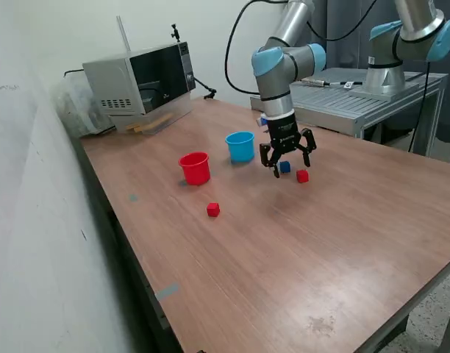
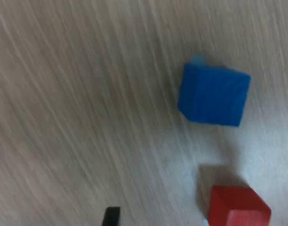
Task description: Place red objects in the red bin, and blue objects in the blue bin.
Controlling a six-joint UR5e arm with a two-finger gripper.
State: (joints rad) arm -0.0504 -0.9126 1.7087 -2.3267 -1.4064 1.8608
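My gripper (image 1: pixel 290 165) hangs open just above the table, over a dark blue cube (image 1: pixel 284 167). A small red cube (image 1: pixel 302 176) lies right beside that blue one, toward the exterior view's right. In the wrist view the blue cube (image 2: pixel 213 94) and the red cube (image 2: pixel 238 207) sit close together on the wood, with a dark fingertip (image 2: pixel 112 215) at the frame's edge. Nothing is held. The light blue cup (image 1: pixel 240 146) stands to the exterior view's left of the gripper. The red cup (image 1: pixel 195 168) is further left. Another red cube (image 1: pixel 213 209) lies in front of the red cup.
A microwave (image 1: pixel 140 77) stands at the table's back on the exterior view's left, near the wall. A second arm (image 1: pixel 401 44) is mounted on a grey platform (image 1: pixel 350 103) behind the table. The wooden table (image 1: pixel 284 265) extends toward the camera.
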